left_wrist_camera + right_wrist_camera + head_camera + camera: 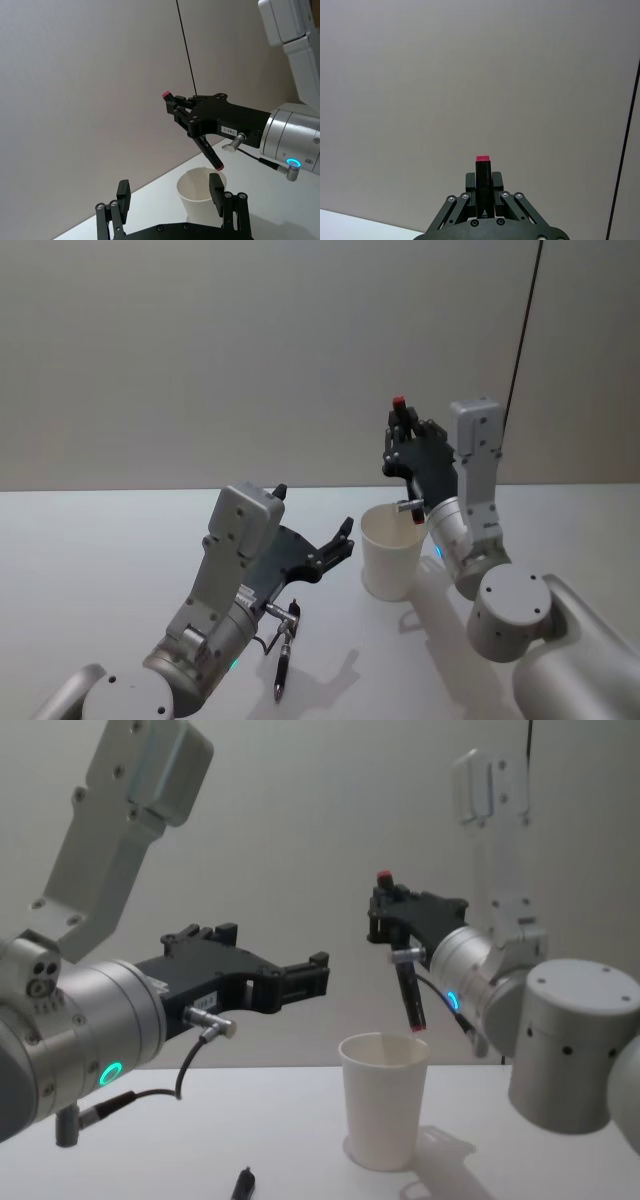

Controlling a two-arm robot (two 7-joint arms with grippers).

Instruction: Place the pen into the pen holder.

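My right gripper [403,428] is shut on the upper part of a black pen [410,995] with red ends. The pen hangs steeply tilted, its lower tip just above the rim of the pen holder [392,552], a white paper cup standing upright on the table. The left wrist view shows the pen [208,151] over the pen holder's [199,196] open mouth. From the right wrist view I see the pen's [482,172] red top between the fingers. My left gripper [314,512] is held open and holds nothing, to the left of the cup and above the table.
A second dark pen [283,660] lies on the white table [90,560] under my left arm, also low in the chest view [243,1183]. A thin black cable [525,320] hangs down the grey wall behind the right arm.
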